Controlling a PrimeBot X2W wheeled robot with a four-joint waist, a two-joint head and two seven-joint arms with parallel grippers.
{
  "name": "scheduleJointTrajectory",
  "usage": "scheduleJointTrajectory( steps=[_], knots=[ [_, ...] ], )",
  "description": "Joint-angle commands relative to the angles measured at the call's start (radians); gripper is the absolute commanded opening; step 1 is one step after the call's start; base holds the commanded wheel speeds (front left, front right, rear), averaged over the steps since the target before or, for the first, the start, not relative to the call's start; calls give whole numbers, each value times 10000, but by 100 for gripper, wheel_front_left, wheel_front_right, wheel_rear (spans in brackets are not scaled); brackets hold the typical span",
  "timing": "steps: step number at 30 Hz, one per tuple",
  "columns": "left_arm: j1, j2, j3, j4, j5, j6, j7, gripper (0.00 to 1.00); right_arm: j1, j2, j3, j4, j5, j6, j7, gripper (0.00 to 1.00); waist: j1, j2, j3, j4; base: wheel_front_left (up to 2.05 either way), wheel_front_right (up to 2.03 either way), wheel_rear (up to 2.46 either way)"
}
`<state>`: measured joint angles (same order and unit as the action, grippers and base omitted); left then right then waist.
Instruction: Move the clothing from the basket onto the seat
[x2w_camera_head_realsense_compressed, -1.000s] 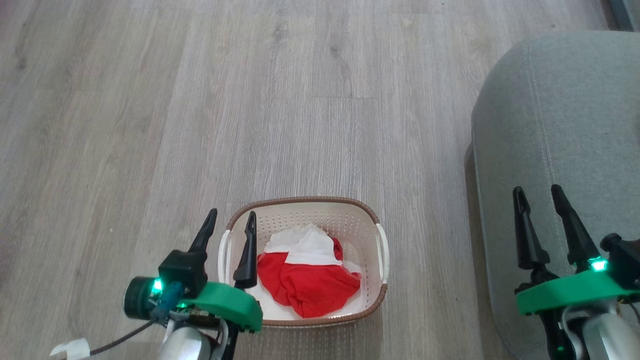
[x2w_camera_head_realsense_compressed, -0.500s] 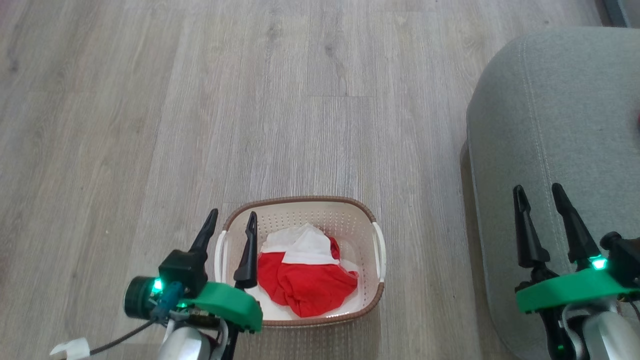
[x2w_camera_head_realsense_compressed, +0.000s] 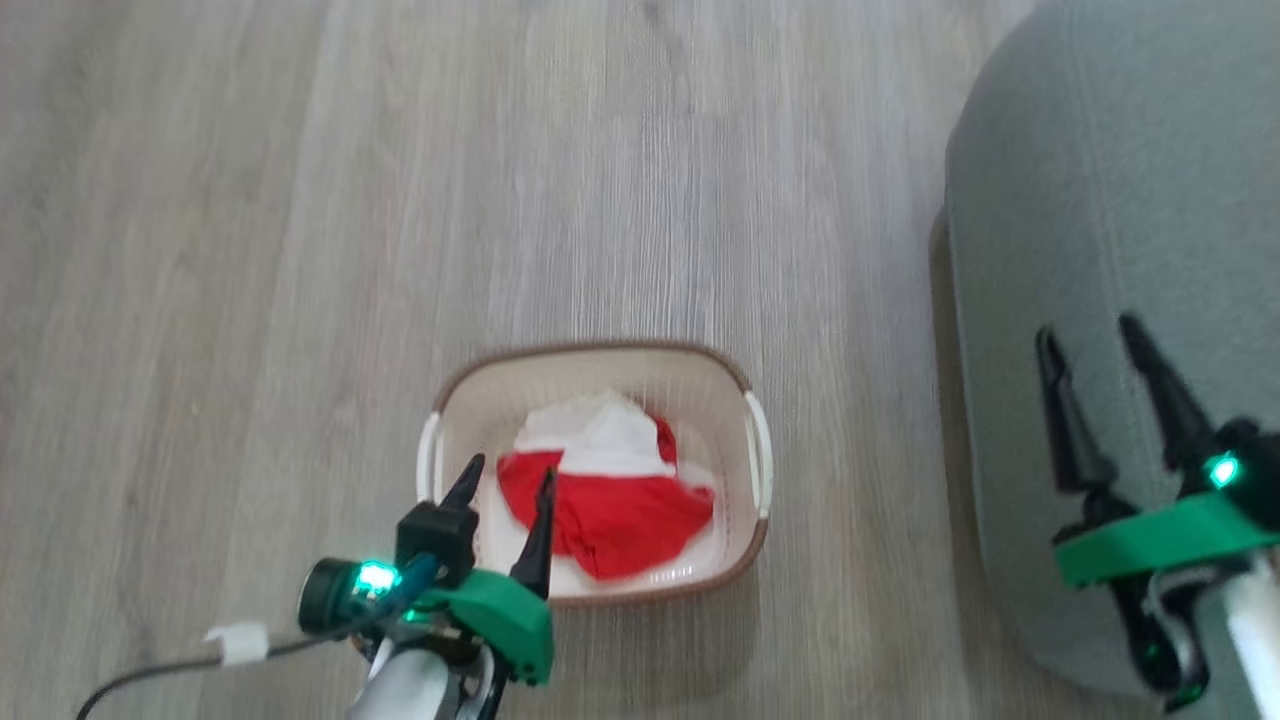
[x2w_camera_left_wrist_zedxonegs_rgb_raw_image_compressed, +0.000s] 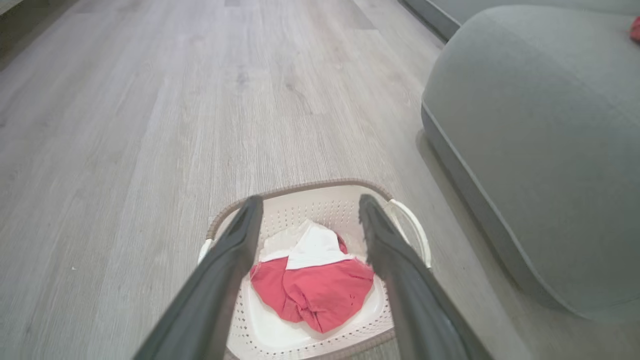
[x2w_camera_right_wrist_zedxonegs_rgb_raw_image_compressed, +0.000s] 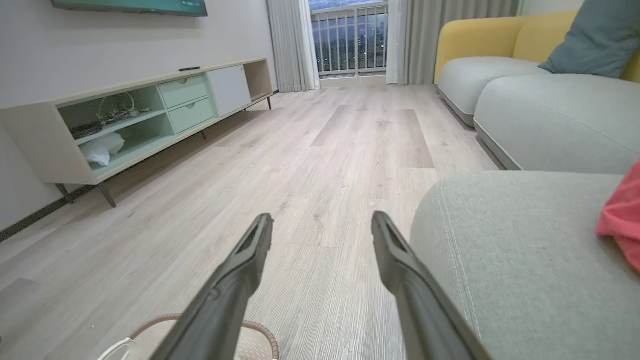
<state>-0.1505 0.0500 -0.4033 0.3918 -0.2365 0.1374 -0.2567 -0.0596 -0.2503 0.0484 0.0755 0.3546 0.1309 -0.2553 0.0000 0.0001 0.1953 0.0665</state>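
Clothing (x2w_camera_head_realsense_compressed: 610, 500) is what the job turns on, and from where I stand it is best placed by working down from the biggest thing in sight. That is the seat (x2w_camera_head_realsense_compressed: 1100, 200), a broad grey-green cushion on the robot's right side, standing just beside the basket (x2w_camera_head_realsense_compressed: 600, 350) with a strip of wooden floor (x2w_camera_head_realsense_compressed: 300, 200) between them. One red piece (x2w_camera_right_wrist_zedxonegs_rgb_raw_image_compressed: 620, 215) already lies on top of the seat, toward its far side. The basket sits on the floor straight before the robot, its long axis running across from one white handle to the other. Inside it the clothing is a single crumpled heap, white part on the far side, red part nearer the robot and spread sideways along the basket's length.

I judge the left arm to be the one for the pick. The left gripper (x2w_camera_head_realsense_compressed: 511, 466) hangs over the basket's near left corner, fingers pointing forward, and the heap lies just ahead of it and a little to its right; seen along those fingers, the red cloth sits squarely in the gap. Its jaws stand wide apart, holding nothing and touching nothing that I can see. The right gripper (x2w_camera_head_realsense_compressed: 1088, 330) is over the seat's near edge, well apart from the basket, jaws also spread wide and empty.
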Motion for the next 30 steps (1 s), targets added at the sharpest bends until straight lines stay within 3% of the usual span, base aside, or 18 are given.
scheduleJointTrajectory(
  steps=[1,14,21,30],
  knots=[
    [-662,3,110,121,-91,130,-51,100,-461,-373,202,-425,-93,-2,-65,100,0,-1,825,-101,0,0,0],
    [-3965,3,-1813,3454,-678,268,-51,100,-1678,-1302,451,-1388,-233,-2,-65,100,0,-1,4689,-665,0,0,0],
    [-5544,3,-2524,4599,-912,215,-51,100,-2197,-1193,466,-1753,-190,-2,-65,100,0,-1,6144,-1071,0,0,0],
    [-7581,3,-3667,7259,-1405,-305,-51,100,-2833,-705,757,-2194,-164,-2,-65,100,0,-1,7665,-1959,0,0,0]
  ],
)
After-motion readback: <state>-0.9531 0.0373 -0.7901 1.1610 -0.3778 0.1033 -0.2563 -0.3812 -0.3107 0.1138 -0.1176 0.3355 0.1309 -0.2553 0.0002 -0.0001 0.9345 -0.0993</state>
